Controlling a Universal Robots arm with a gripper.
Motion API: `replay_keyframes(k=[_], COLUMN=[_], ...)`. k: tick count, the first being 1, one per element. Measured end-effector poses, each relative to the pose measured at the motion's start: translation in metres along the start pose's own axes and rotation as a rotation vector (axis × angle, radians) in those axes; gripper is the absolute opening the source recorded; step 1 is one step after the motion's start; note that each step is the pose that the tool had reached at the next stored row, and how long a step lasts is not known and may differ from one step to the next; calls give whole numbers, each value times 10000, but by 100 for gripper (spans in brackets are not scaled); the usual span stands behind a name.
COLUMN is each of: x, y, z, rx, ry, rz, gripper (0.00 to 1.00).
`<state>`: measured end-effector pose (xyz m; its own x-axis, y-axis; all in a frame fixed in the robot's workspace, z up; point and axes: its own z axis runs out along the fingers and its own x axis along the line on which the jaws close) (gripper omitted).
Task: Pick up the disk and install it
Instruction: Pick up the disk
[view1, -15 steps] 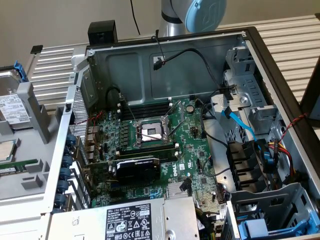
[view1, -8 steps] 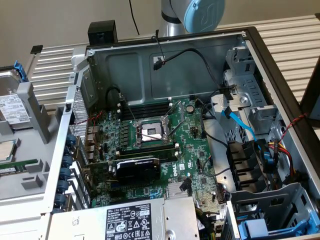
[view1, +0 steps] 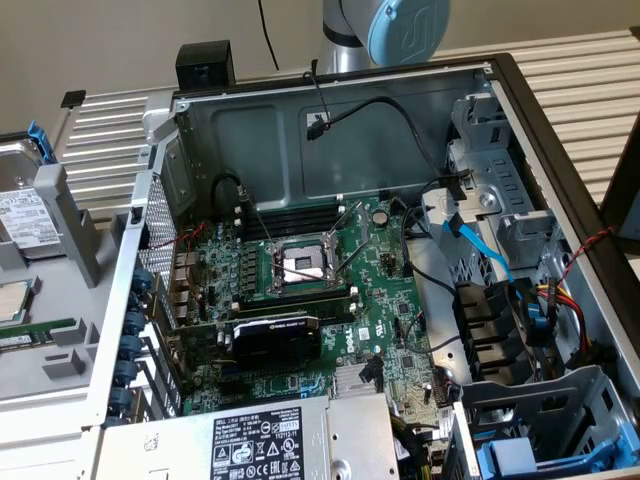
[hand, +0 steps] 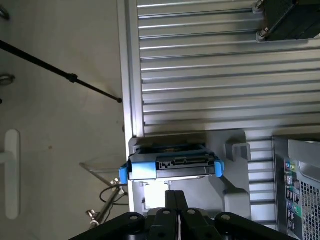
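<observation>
The disk (hand: 170, 167) is a silver-grey drive in a bright blue carrier, resting in a grey holder (hand: 235, 150) on the slatted table. In the wrist view its connector edge faces the camera. My gripper (hand: 175, 202) hangs just short of that edge, black fingers pressed together and shut on nothing. In the exterior view the disk (view1: 22, 215), with its white label, lies at the far left, outside the open computer case (view1: 330, 130). A joint of the arm (view1: 385, 30) stands behind the case's back wall.
Inside the case are the motherboard (view1: 310, 290), a grey power-supply box (view1: 270, 440) at the front, loose cables, and drive bays on the exterior view's right with another blue-carrier drive (view1: 525, 455). A corner of the case (hand: 300, 185) appears in the wrist view.
</observation>
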<state>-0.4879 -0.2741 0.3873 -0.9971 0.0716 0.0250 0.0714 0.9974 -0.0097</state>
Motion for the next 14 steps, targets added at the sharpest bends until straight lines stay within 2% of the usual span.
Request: replay_keyframes(k=[6,14], x=[1,2], y=[1,1], z=[0,0], rx=[2,38], ry=[-2,-16], rz=[-76,-1529], gripper=[11,11])
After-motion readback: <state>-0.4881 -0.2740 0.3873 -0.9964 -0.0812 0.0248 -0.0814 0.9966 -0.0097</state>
